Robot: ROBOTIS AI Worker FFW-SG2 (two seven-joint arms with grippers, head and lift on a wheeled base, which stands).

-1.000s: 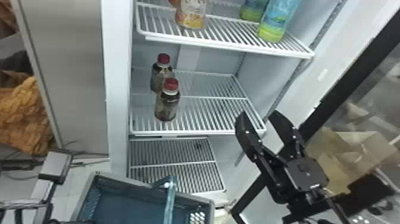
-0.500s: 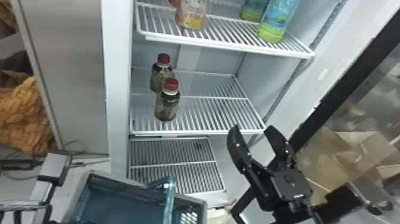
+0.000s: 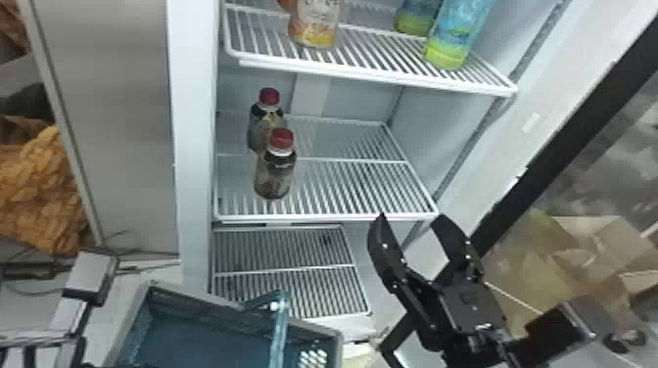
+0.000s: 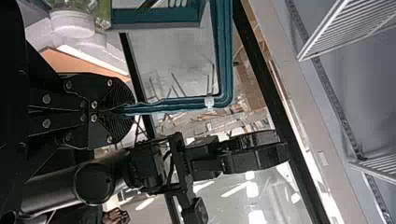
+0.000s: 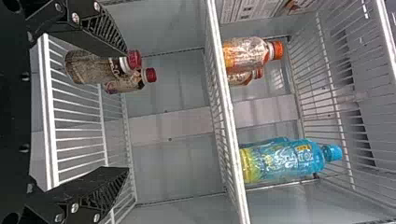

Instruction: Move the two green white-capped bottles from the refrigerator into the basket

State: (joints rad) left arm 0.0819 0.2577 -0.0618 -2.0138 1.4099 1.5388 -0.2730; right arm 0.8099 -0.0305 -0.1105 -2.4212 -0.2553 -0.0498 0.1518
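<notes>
Head view gives me the right gripper (image 3: 412, 221) at the lower right of the frame, fingers spread wide with nothing between them, just in front of the middle shelf (image 3: 328, 217) of the refrigerator (image 3: 196, 147). I have the basket (image 3: 338, 337) along the bottom edge, left of centre, well apart from those fingers. The left wrist view puts my left gripper (image 4: 125, 110) on the basket handle (image 4: 177, 103), fingers pinched narrow around its end. Near that grip but apart from it, I make out a rounded white top (image 4: 72, 23) with something green (image 4: 102, 13) next to it, beside the basket's wall; these may be my green white-capped bottles, though they are partly cut off and I can't tell whether they sit inside. Back in the head view, two red-capped bottles (image 3: 275, 171) stand one behind the other on the middle shelf, left of centre and up and to the left of the open fingers. On the upper shelf (image 3: 382, 76) I see an orange-labelled bottle (image 3: 316, 22) at top centre and two blue-green bottles (image 3: 455, 36) farther right.
</notes>
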